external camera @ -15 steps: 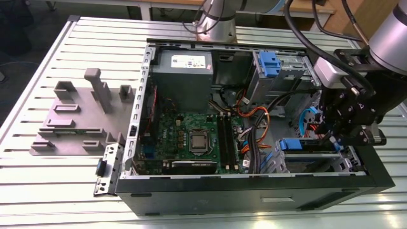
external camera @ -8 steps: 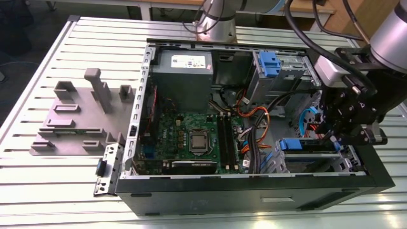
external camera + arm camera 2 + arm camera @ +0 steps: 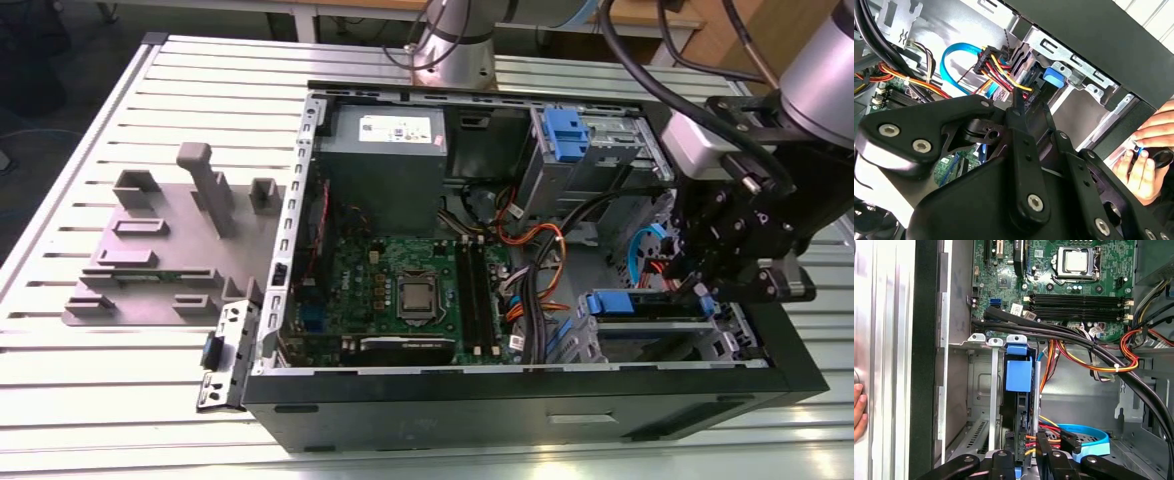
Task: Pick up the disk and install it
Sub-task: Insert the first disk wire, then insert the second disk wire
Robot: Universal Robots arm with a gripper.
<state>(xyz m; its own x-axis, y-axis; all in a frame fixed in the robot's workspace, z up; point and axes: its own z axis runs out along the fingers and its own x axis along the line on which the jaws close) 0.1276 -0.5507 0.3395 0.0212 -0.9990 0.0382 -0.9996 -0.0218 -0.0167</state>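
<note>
The disk [image 3: 1019, 405] stands on edge in the drive cage at the front corner of the open computer case [image 3: 534, 385], with its blue carrier tab [image 3: 1018, 375] facing the motherboard. In the exterior view that tab [image 3: 611, 303] shows at the case's right end. My gripper [image 3: 1026, 460] reaches down into the cage, and its black fingers [image 3: 1002, 460] flank the disk's lower end but are not yet shut on it. Red, yellow and black power wires [image 3: 1031, 440] and a blue data cable [image 3: 1089, 437] lie right beside the fingers. In the second wrist view the gripper [image 3: 1016, 107] touches the dark disk [image 3: 1026, 67].
A second blue-tabbed drive [image 3: 566, 135] sits in the upper bay. The grey power-supply box [image 3: 387, 140], the motherboard [image 3: 414, 290] and thick cable bundles [image 3: 1079, 342] crowd the case. A person's hand [image 3: 1149, 150] rests outside the case wall. A grey fixture [image 3: 167, 240] lies at the exterior view's left.
</note>
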